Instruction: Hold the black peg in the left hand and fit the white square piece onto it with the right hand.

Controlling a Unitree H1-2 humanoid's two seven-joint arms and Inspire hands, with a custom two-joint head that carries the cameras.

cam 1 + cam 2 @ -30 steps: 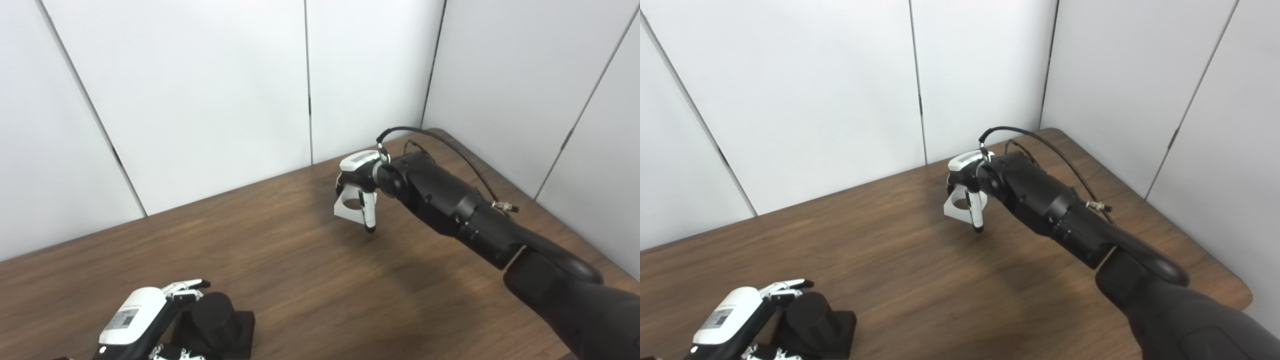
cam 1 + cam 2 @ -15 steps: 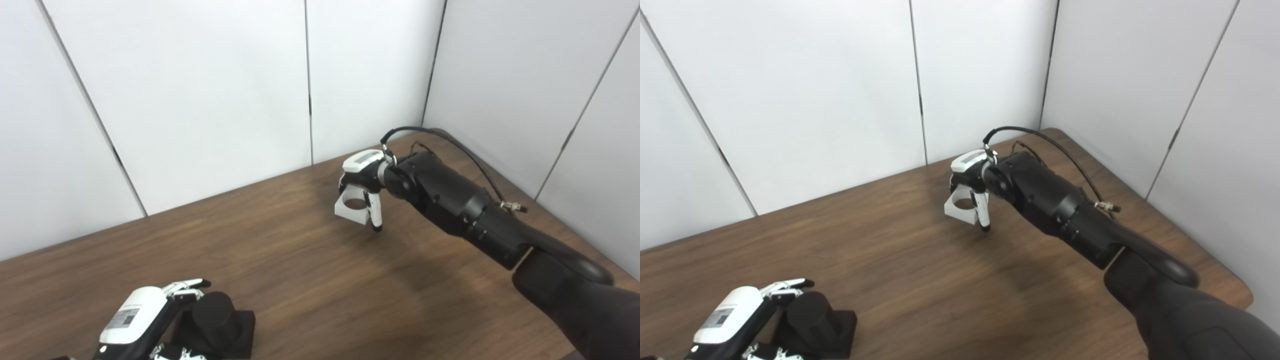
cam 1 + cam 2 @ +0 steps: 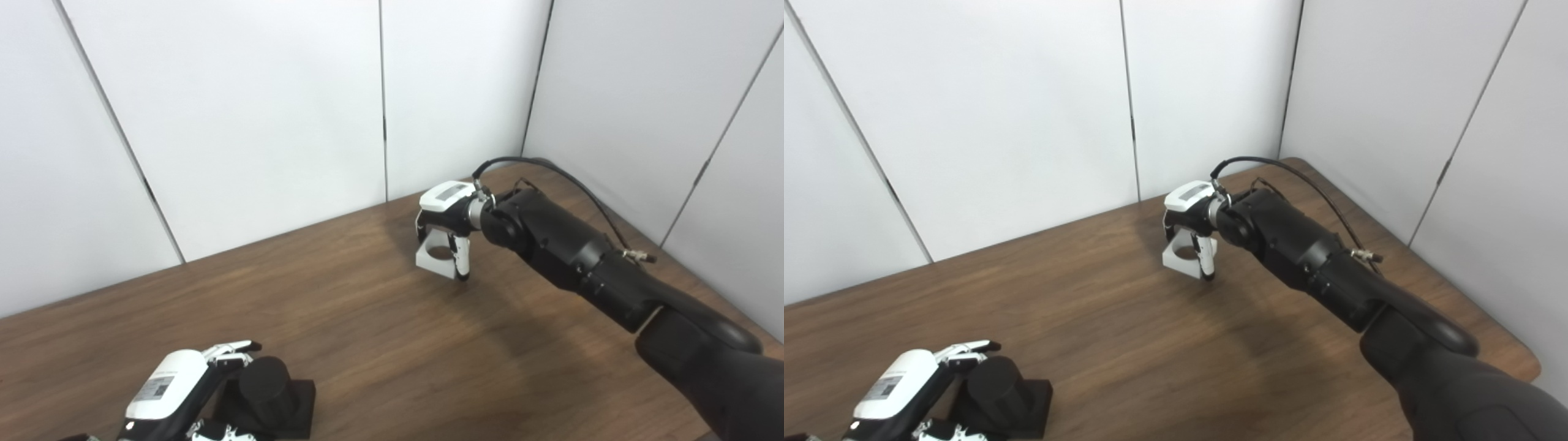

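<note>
While the left hand sits down at the near left corner of the brown wooden table, its fingers wrap the square base of the black cylindrical peg, which stands upright, so the holding half looks done. Over to the far right, the right hand has its fingers clamped around the white square piece with a round hole; whether that piece hangs just above the wood or touches it, I cannot tell. The two parts are well apart. Left to do, by my reckoning: carry the piece across, line hole over peg, and press it down.
</note>
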